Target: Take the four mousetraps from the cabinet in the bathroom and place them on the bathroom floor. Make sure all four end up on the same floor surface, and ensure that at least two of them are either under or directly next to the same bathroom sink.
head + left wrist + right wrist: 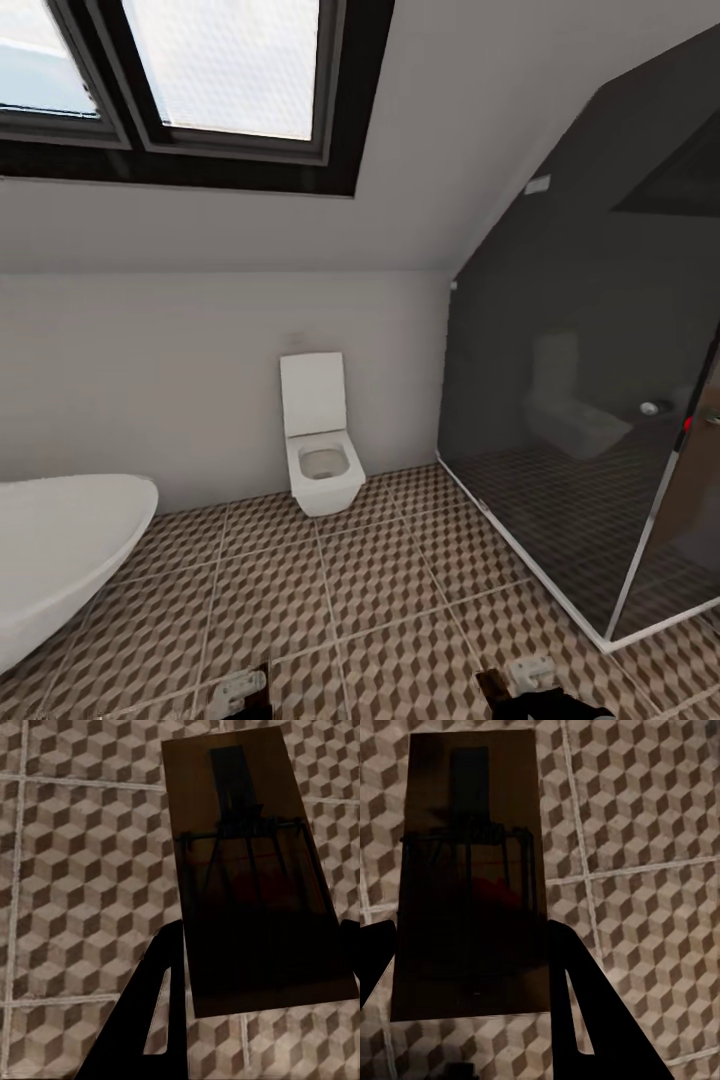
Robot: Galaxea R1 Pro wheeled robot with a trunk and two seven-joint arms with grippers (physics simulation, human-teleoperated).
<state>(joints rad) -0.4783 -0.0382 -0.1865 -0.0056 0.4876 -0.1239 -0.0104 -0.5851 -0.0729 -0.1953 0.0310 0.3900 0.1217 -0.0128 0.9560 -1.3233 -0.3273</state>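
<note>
Two mousetraps, one pinched per pincer: left pincer [259,967] w/ left mousetrap [251,877], right pincer [465,967] w/ right mousetrap [472,870], over bathroom floor [380,590].

One mousetrap [251,870] shows in the left wrist view as a flat rectangular brown board in shadow, with dark wire parts across its middle and a dull red spot, gripped between dark fingers [161,982] above the bathroom floor [82,870]. A second mousetrap [469,874], alike in shape and wiring (its red spot a little clearer), sits between the fingers [577,1005] in the right wrist view. The floor is square tiles of brown, beige and cream cubes with pale grout.
</note>
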